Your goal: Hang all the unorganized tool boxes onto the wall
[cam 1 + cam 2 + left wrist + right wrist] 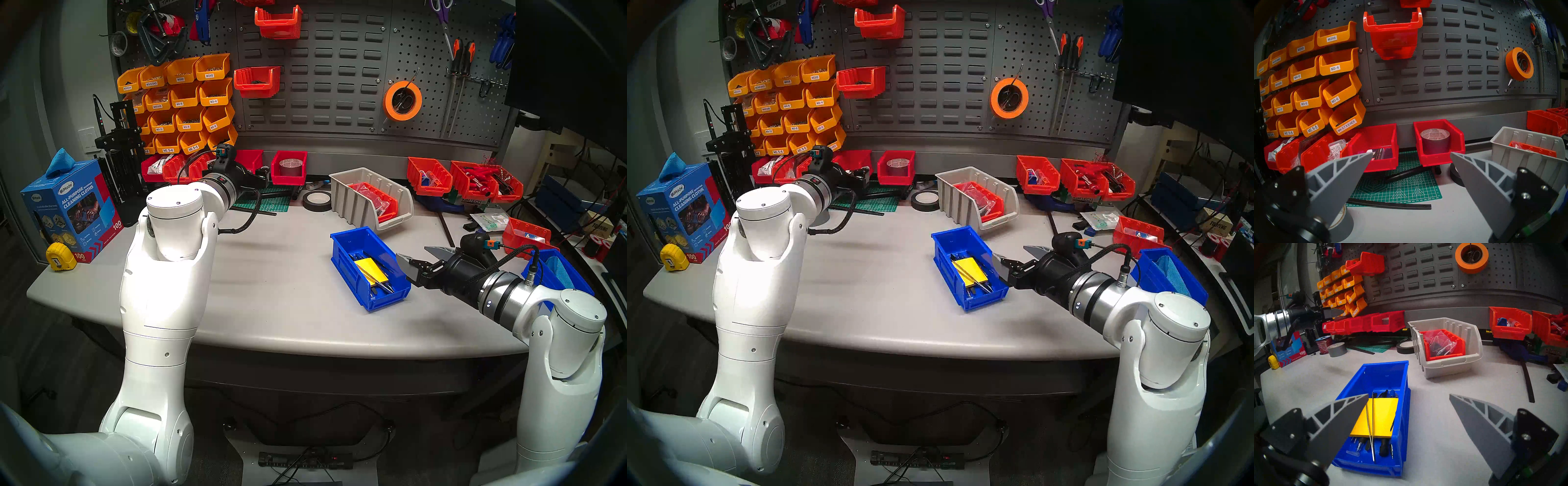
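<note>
A: Where are the bins?
B: Blue bin [1373, 412] on the table [271, 288], beige bin [1446, 344] behind it, near the wall [322, 85].
A: Grippers?
B: Right gripper [1408, 395] and left gripper [1411, 153] both spread, empty; tape roll [317, 200] beside the beige bin.

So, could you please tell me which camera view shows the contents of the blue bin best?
The right wrist view: it looks at a slant into the blue bin, showing the yellow pad and tweezers. Both head views show it smaller and angled; the left wrist view misses it.

A: Far left? Blue cleaning-cloth box [69, 207], yellow tape measure [61, 260] just beside.
B: Far middle: green cutting mat [268, 202], black tape roll [317, 200]. Higher up, orange tape roll [402, 100].
</note>
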{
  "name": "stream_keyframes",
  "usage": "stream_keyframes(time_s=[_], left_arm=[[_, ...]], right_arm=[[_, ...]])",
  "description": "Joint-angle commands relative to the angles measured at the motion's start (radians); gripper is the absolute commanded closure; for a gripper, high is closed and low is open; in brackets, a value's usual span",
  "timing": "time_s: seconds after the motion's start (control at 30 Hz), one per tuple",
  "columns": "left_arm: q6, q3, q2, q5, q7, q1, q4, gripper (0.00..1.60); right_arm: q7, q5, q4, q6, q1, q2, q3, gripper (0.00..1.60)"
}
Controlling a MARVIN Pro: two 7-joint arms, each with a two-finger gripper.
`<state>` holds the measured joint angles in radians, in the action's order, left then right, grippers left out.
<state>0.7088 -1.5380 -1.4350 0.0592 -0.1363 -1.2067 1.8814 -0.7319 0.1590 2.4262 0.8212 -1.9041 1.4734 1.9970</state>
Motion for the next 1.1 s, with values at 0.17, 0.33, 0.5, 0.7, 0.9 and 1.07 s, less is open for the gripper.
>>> stream_keyframes(time_s=[0.17, 0.33, 0.5, 0.7, 0.9, 1.07], left_arm=[[-0.007, 0.003, 0.002, 0.002, 0.003, 0.014, 0.015, 0.00], [-0.008, 0.004, 0.003, 0.004, 0.005, 0.014, 0.015, 0.00], [-0.008, 0.005, 0.005, 0.007, 0.007, 0.014, 0.015, 0.00], [-0.008, 0.006, 0.007, 0.009, 0.009, 0.014, 0.015, 0.00], [-0.008, 0.008, 0.009, 0.012, 0.011, 0.014, 0.015, 0.00], [-0.008, 0.009, 0.010, 0.015, 0.013, 0.014, 0.015, 0.00]], right_arm=[[0.053, -0.029, 0.017, -0.045, 0.064, 0.016, -0.029, 0.00], [0.081, -0.049, 0.017, -0.032, 0.125, 0.001, -0.046, 0.00], [0.100, -0.053, -0.001, -0.026, 0.186, -0.019, -0.068, 0.00], [0.140, -0.043, -0.060, -0.023, 0.247, -0.035, -0.101, 0.00], [0.161, -0.040, -0.139, -0.028, 0.313, -0.048, -0.137, 0.00], [0.162, -0.041, -0.200, -0.040, 0.367, -0.064, -0.170, 0.00]])
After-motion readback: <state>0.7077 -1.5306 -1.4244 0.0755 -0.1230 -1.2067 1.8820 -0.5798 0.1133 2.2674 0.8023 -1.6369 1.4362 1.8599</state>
